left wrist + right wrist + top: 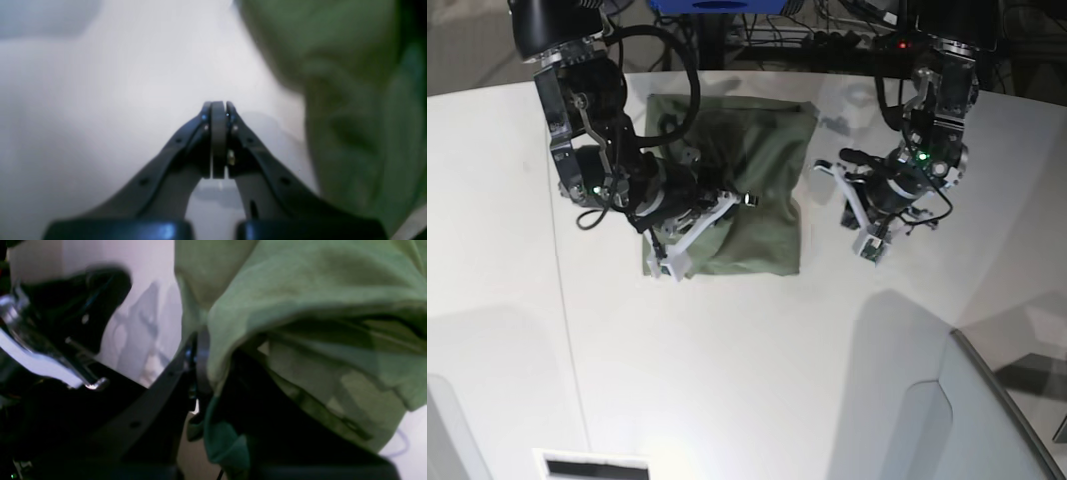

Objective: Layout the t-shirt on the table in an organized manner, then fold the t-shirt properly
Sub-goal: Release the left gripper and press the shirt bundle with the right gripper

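Olive-green t-shirt (747, 190) lies folded into a rough rectangle on the white worktop (727, 370), toward twelve o'clock. Right gripper (203, 373) has its jaws pinched on a shirt fold. Left gripper (218, 110), at the shirt's three o'clock, has jaws closed and empty.

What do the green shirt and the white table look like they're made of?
The t-shirt looks like soft knitted cloth, probably cotton: matte olive, and it droops in loose folds and creases where the right gripper pinches it. The table seems a hard, smooth white board with a matte finish, perhaps laminate; thin dark seam lines cross it.
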Controlling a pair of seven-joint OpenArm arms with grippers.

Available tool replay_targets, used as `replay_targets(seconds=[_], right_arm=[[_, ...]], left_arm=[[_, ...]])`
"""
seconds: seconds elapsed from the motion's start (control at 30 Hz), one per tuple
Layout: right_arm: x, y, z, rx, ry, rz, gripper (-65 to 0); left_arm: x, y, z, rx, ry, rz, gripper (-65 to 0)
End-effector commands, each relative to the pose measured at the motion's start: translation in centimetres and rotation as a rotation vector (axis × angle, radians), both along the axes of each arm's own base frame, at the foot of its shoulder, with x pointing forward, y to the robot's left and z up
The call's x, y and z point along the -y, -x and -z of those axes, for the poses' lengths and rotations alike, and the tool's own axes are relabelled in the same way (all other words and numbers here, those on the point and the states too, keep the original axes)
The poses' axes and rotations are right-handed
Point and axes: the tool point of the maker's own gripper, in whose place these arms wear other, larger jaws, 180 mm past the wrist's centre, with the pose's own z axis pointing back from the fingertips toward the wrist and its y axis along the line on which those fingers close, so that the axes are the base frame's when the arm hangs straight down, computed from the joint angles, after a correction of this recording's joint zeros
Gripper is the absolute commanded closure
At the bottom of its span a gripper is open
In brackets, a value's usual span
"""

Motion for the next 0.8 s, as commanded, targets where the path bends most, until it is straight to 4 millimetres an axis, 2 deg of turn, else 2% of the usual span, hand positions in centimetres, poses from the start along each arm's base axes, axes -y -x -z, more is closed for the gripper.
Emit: replay_targets(seconds=[0.0,0.17,0.37,0.53,0.63,0.77], right_arm=[[-1.1,-0.7,-1.0,0.028,-0.024,-0.015,-1.4],[-2.7,-0.5,0.3,0.028,-0.01,-0.048,-1.4],[-3.9,-0.2,1.9,0.005,0.047,-0.053,-1.4],[-5.4,-0.3,1.4,0.029,0.074,-0.073,-1.4],[-5.4,-0.4,1.5,0.03,0.078,-0.075,-1.4],[-5.5,-0.6,2.1,0.021,0.097,-0.084,-1.4]], left_arm=[[-0.4,-0.5,-1.4,0.044,-0.009,0.013,0.0],[-3.4,2.2,-2.6,-0.005,-0.128,0.049,0.0],[-9.2,5.3,-4.9,-0.021,-0.234,-0.074,0.0],[-14.2,8.6,-4.9,-0.08,-0.558,-0.025,0.0],[-15.9,10.8,-4.7,-0.127,-0.721,0.027,0.0],[-16.3,12.4,-4.2,-0.162,-0.756,0.047,0.0]])
